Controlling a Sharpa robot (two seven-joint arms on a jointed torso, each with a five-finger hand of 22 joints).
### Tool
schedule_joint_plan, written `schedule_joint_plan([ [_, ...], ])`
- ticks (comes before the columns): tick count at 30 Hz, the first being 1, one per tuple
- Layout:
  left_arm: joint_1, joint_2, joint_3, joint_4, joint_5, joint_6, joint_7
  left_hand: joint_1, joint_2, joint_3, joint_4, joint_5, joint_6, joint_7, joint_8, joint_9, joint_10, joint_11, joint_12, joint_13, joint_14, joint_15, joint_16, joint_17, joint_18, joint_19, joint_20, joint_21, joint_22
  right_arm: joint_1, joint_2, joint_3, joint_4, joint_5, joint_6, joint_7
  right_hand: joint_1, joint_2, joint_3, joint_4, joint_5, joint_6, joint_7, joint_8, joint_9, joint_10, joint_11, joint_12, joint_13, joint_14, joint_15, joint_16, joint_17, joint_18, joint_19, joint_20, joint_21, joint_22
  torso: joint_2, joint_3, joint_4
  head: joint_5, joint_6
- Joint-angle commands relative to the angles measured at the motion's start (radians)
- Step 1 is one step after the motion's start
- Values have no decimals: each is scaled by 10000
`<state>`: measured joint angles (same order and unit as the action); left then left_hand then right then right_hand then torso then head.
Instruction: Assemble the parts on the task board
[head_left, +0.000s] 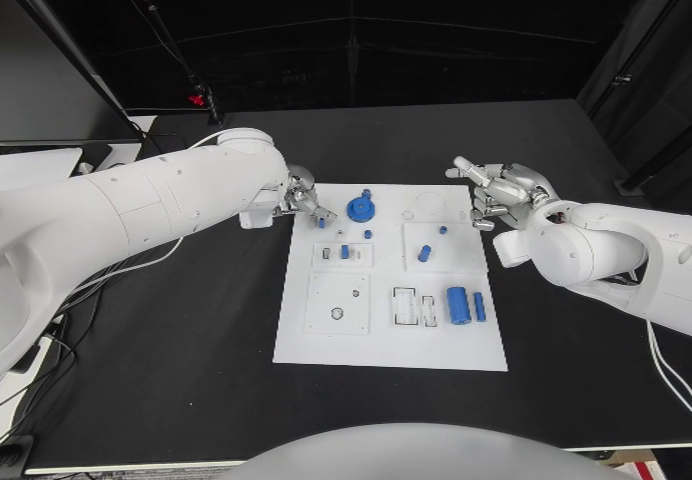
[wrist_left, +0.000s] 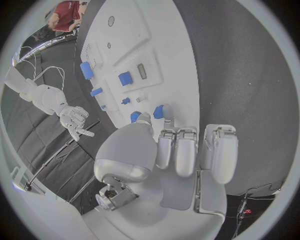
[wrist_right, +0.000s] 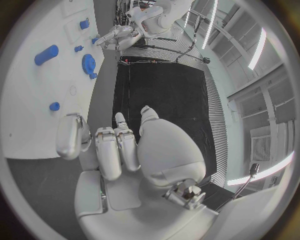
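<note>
We judge a pick is starting: our left hand (head_left: 299, 196), fingers apart, hovers beside the task board (head_left: 389, 345), near the blue gear (head_left: 361, 209); next, a clean pinch.

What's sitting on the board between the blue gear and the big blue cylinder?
In the head view, between the blue gear and the big blue cylinder lies a short blue peg on a raised white square block.

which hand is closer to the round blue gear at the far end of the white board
Left. The left hand sits just off the board's far left corner, beside the round blue gear. The right hand hovers past the white board's right edge, farther away.
</note>
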<state>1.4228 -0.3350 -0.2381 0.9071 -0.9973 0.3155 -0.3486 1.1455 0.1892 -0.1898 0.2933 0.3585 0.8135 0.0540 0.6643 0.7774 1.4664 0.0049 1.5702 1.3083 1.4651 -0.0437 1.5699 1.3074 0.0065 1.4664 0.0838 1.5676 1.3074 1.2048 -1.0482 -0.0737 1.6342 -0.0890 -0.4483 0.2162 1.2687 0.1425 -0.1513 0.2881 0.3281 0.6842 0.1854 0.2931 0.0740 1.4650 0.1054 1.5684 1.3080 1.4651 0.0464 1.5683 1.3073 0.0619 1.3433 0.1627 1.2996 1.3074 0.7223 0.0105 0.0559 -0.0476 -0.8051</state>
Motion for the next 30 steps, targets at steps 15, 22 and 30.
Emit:
schedule_joint_plan([
  [15,2,36,8,-12,-33,116,84,1289,-3,709,-4,1801,90,-90,-476,157,1044,-167,6,2625,1057,-152,8,2634,-65,1044,-200,32,2634,12,27,4,-1,-9,16,25,107,33,-84,-16,77,-91,-14,72,0,1058,56,24,2628,1057,85,25,2635,156,-63,7,-64,1553,-3,-4,-4,3,-30],
  [22,-1,38,8,0,-26,79,130,1488,27,929,-3,1878,99,-82,-495,229,1044,-156,6,2625,1057,-152,8,2634,-65,1044,-207,32,2634,12,20,4,-3,-11,-35,7,116,35,-85,-17,77,-95,-13,79,0,1058,56,24,2628,1057,86,25,2635,163,-84,8,-91,1543,-3,-3,-4,-22,-20],
  [30,-9,43,8,7,-23,1,252,2102,-67,1494,-10,2052,193,-101,-524,368,1044,-173,6,2625,1057,-167,8,2634,-65,1044,-219,32,2634,12,1,4,-2,-11,-63,-6,120,46,-84,-11,80,-98,-12,89,0,1058,58,24,2628,1057,87,25,2635,167,-95,9,-105,1539,-1,1,1,-47,-16],
])
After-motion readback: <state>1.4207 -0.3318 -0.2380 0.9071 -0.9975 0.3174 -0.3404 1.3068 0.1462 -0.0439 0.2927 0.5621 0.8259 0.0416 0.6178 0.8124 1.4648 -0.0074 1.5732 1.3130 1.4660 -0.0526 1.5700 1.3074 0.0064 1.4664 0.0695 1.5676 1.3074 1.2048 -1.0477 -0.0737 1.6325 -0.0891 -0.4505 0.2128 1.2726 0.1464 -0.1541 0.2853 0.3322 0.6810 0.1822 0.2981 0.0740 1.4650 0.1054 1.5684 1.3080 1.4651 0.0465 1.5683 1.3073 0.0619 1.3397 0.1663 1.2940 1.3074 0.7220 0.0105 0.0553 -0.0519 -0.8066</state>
